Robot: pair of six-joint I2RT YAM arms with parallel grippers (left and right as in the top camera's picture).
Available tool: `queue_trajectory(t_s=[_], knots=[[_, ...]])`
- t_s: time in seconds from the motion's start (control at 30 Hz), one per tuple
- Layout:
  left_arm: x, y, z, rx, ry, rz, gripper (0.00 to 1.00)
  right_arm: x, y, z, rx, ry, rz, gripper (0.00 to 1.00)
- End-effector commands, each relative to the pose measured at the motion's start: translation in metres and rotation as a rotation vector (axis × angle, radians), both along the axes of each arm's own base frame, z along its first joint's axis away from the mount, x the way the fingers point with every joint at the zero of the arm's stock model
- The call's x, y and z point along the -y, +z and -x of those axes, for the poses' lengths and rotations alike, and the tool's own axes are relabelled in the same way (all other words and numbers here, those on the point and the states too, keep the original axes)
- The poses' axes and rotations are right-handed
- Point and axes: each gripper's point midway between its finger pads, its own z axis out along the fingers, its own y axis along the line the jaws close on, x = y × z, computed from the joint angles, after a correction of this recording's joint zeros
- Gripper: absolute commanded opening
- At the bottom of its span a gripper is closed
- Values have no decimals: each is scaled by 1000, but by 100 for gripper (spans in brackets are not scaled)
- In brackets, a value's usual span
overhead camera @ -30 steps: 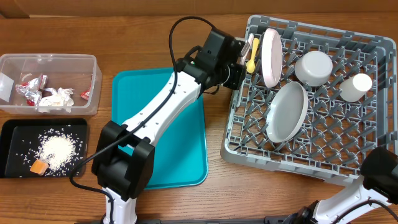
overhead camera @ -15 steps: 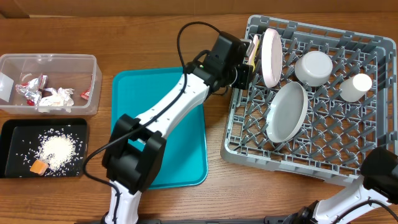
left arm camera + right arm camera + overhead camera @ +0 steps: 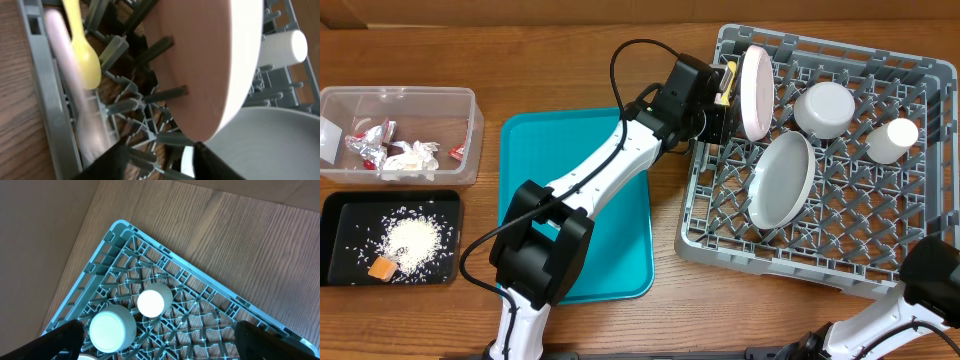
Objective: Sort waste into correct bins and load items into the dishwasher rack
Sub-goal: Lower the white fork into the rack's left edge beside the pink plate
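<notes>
My left gripper [image 3: 723, 92] reaches over the far-left corner of the grey dishwasher rack [image 3: 694, 170]. In the left wrist view its jaws [image 3: 160, 167] stand apart over the rack's pegs, holding nothing. Just ahead, a yellow spoon [image 3: 82, 50] and a blurred pale fork [image 3: 82, 115] stand against the rack wall [image 3: 45, 100]. A pinkish plate [image 3: 755, 92] stands upright beside them. The grey-green plate [image 3: 782, 180], white bowl [image 3: 823, 108] and cup [image 3: 892, 140] sit in the rack. My right gripper [image 3: 165, 342] hangs open high over the rack's corner.
The teal tray [image 3: 575, 240] lies under the left arm. At the far left, a clear tub [image 3: 460, 100] holds napkins and wrappers [image 3: 405, 155]. Below it, a black tray [image 3: 340, 215] holds rice [image 3: 412, 240] and an orange cube [image 3: 383, 267].
My left gripper has moved right to the rack's corner and opened. The pale fork it held now stands loose beside the yellow spoon. The right arm has not moved.
</notes>
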Motion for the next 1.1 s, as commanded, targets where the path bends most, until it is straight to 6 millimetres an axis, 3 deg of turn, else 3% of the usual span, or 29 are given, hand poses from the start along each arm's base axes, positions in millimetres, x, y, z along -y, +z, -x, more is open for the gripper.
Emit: queue_trajectory(t_s=[0.0, 0.2, 0.37, 0.47, 0.57, 0.73, 0.83, 0.87, 0.97, 1.07], knots=[[5, 5, 0, 20, -23, 9, 72, 1, 4, 2, 8, -9, 10, 100], [-9, 32, -1, 38, -15, 0, 91, 1, 4, 2, 8, -9, 10, 100], [-48, 55, -1, 54, 87, -96, 91, 1, 4, 2, 8, -9, 10, 100], [-79, 56, 4, 50, 150, -217, 77, 1, 4, 2, 8, -9, 10, 100], [-97, 39, 19, -24, 159, -310, 33, 1, 4, 2, 8, -9, 10, 100], [-91, 5, 45, -147, 84, -368, 24, 1, 4, 2, 8, -9, 10, 100], [-76, -8, 59, -176, 17, -374, 45, 1, 4, 2, 8, -9, 10, 100], [-69, -9, 64, -160, -14, -381, 65, 1, 4, 2, 8, -9, 10, 100], [-66, -11, 65, -135, -25, -403, 71, 1, 4, 2, 8, -9, 10, 100], [-71, -19, 64, -130, -12, -451, 70, 1, 4, 2, 8, -9, 10, 100]])
